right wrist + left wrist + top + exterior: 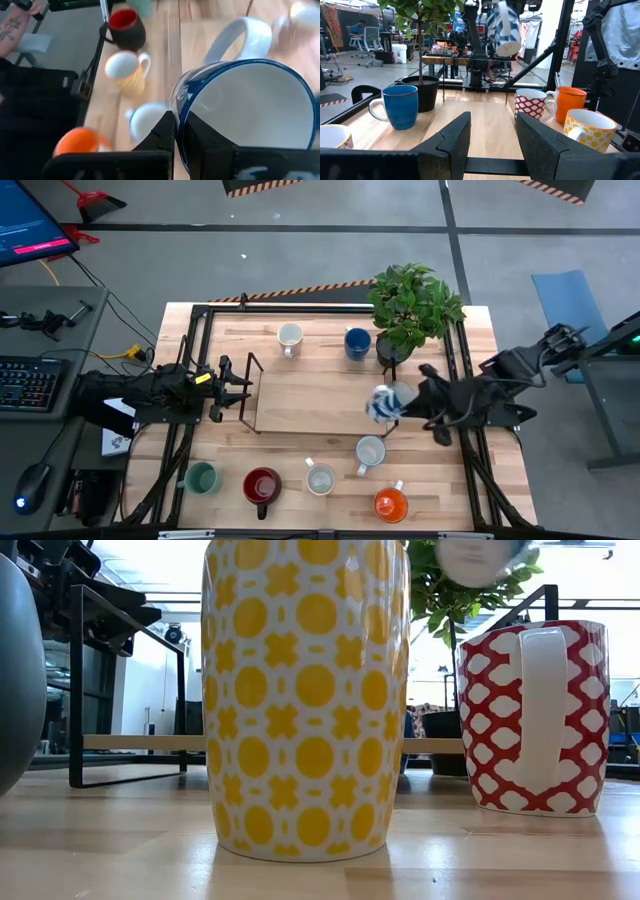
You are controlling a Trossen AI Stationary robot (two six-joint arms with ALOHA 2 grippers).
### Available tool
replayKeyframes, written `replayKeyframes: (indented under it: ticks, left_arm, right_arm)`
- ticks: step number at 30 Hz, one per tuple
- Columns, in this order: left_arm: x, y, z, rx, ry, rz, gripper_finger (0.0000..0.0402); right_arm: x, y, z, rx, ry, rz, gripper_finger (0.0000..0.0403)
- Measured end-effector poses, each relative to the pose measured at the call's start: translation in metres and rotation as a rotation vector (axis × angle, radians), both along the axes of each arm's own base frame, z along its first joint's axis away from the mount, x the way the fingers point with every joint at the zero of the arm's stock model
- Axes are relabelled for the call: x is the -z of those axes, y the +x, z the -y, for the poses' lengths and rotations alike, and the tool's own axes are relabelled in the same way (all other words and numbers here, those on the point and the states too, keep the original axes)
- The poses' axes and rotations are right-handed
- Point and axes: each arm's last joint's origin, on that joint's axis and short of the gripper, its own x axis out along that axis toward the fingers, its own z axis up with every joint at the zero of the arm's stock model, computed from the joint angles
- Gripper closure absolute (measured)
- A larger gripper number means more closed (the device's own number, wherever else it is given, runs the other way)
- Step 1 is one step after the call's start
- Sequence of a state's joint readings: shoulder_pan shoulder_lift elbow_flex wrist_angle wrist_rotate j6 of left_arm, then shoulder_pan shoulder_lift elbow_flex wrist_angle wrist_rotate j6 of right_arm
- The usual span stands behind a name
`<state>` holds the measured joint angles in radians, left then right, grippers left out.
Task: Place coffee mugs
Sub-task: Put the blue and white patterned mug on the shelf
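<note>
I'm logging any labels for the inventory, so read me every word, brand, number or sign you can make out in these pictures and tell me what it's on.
No text can be read in any view.
Monitor, beside the table: red and blue lines, too small to read.
Blue-and-white mug, held in the shut right gripper: a blue mark on its side, too blurred to read.
Yellow-patterned mug and red-patterned mug: patterns only, no lettering.

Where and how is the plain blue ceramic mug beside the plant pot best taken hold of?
Probably by its rim, coming from above: the plain blue ceramic mug stands upright with its mouth open, so one jaw can go inside and one outside. Choose the wall away from the dark plant pot, which stands close beside it under overhanging leaves.
</note>
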<state>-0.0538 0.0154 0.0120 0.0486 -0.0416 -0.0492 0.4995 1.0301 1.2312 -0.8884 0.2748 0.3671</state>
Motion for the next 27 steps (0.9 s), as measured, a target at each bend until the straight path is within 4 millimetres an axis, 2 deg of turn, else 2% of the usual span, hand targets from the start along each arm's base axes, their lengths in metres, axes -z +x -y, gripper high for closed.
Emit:
replayKeyframes:
  ticks: [5,13,18,27]
  left_arm:
    - [0.0,0.0,0.0,0.0,0.0,0.0,0.0252]
    - [0.0,0.0,0.0,0.0,0.0,0.001,0.0252]
    - [0.0,0.0,0.0,0.0,0.0,0.001,0.0252]
    - [0.0,0.0,0.0,0.0,0.0,0.0,0.0252]
  right_arm:
    - [0.003,0.029,0.008,-0.027,-0.136,0.056,0.0403]
    - [0.025,0.072,0.032,-0.081,-0.256,-0.021,0.0403]
    - [0.034,0.097,0.042,-0.124,-0.279,-0.122,0.0403]
    - [0.054,0.141,0.047,-0.237,-0.335,-0.373,0.0403]
